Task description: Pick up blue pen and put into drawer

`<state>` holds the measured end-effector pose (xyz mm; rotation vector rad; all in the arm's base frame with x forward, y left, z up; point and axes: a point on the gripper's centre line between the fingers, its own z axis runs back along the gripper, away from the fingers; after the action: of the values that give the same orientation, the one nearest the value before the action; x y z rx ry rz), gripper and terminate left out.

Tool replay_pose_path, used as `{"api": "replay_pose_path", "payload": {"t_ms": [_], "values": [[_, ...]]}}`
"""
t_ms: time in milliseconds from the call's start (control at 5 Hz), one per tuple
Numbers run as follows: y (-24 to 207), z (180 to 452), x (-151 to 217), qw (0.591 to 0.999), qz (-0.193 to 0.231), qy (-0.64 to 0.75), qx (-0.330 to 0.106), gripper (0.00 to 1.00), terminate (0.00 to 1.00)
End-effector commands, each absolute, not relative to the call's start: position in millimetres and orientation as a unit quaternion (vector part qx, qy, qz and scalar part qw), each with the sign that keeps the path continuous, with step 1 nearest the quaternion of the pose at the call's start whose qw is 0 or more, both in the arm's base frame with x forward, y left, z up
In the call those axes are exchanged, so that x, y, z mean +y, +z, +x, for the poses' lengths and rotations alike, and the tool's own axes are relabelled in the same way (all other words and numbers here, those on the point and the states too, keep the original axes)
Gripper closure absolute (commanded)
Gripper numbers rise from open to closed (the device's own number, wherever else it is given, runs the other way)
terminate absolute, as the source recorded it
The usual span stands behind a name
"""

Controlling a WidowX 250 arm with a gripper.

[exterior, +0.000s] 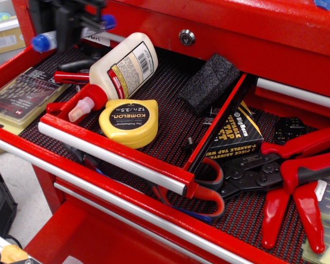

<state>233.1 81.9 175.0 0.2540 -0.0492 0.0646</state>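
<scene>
You're carrying the slim blue-capped pen (44,39), clamped crosswise in the black pincer (71,25); next mv right/down over narrow red metal drawer (170,121) w/ mesh liner.

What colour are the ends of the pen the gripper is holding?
Blue at both ends of the pen, best seen in the observation.image view, held by the gripper.

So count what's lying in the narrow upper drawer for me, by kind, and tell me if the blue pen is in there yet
Glue bottle: 1
Yellow tape measure: 1
Black foam block: 1
Total: 3, all lying in the drawer.
The blue pen is not in there yet; it's up in the gripper, above the drawer's back left corner.
</scene>
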Motion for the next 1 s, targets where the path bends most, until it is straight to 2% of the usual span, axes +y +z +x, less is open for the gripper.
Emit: {"api": "replay_pose_path", "payload": {"t_ms": [0,200,400,800], "values": [[178,247,2,0.989,0.095,0.033,-0.104,1.00,0.00],[161,253,-25,0.985,0.063,0.093,-0.129,1.00,0.00],[161,253,-25,0.985,0.063,0.093,-0.129,0.00,0.00],[161,253,-25,0.985,0.063,0.093,-0.129,0.00,0.00]]}}
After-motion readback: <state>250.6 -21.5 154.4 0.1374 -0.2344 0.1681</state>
